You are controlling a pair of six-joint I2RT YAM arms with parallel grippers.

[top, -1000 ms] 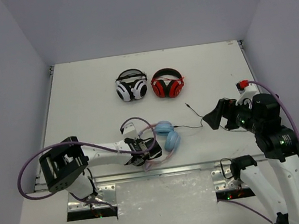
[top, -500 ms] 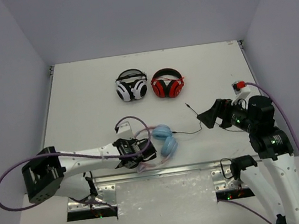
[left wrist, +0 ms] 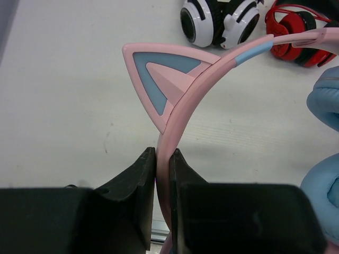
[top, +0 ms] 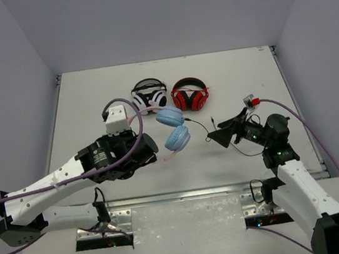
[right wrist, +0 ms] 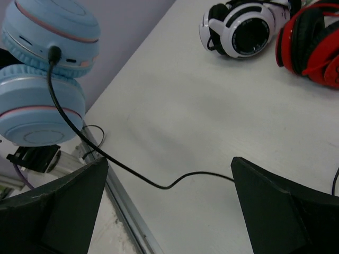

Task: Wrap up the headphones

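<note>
The headphones [top: 173, 128] have light blue ear cups and a thin pink headband with a cat ear [left wrist: 161, 79]. My left gripper [left wrist: 163, 159] is shut on the pink headband and holds the headphones above the table. In the top view the left gripper [top: 150, 150] sits left of the cups. The black cable [right wrist: 132, 172] runs from the upper cup down to the table and toward my right gripper [top: 216, 137]. The right gripper [right wrist: 169, 180] is open and empty, with the cable passing between its fingers.
White-and-black headphones [top: 149, 98] and red-and-black headphones [top: 190, 95] lie at the back middle of the table. They also show in the right wrist view, the white-and-black headphones [right wrist: 243, 32] left of the red-and-black headphones [right wrist: 312, 47]. The metal front rail [top: 179, 195] runs along the near edge.
My left gripper has lifted the headphones off the table and carried them back toward the middle. My right gripper has moved left and forward toward the cable.
</note>
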